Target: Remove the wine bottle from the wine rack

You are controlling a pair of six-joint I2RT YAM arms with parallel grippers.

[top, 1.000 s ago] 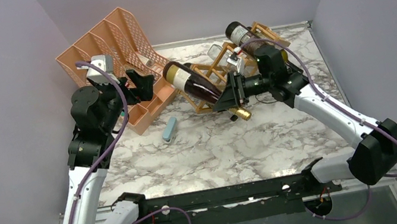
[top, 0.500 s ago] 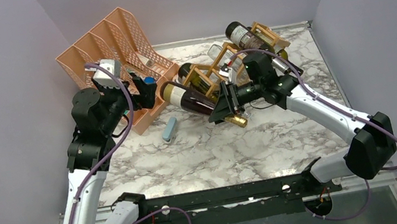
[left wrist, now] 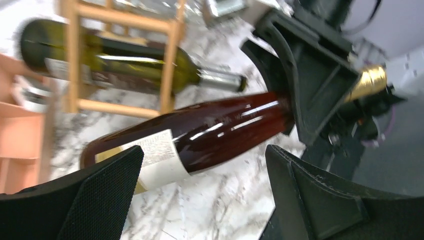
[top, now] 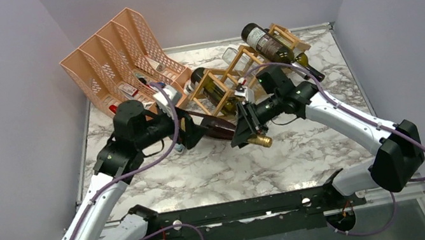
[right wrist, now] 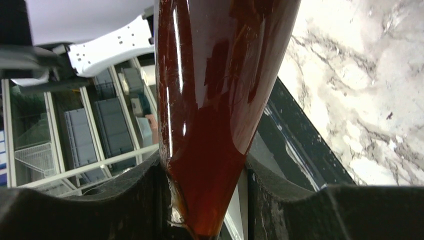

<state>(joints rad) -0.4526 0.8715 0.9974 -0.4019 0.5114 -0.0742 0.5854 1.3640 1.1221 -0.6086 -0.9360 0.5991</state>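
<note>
A dark red wine bottle with a white label and gold cap hangs low over the marble in front of the light wooden wine rack, clear of its openings. My right gripper is shut on its neck; the right wrist view shows the glass pinched between both fingers. My left gripper stands open at the bottle's body. In the left wrist view the bottle lies just beyond my left gripper, apart from its pads.
Two green bottles lie in the rack's openings. A salmon-pink mesh file organiser stands at the back left, behind the left arm. Grey walls close in both sides of the marble table.
The right gripper has drawn the red bottle out of the rack, forward and lower. The left arm has swung from the pink organiser rightward to the bottle's body, still open.
</note>
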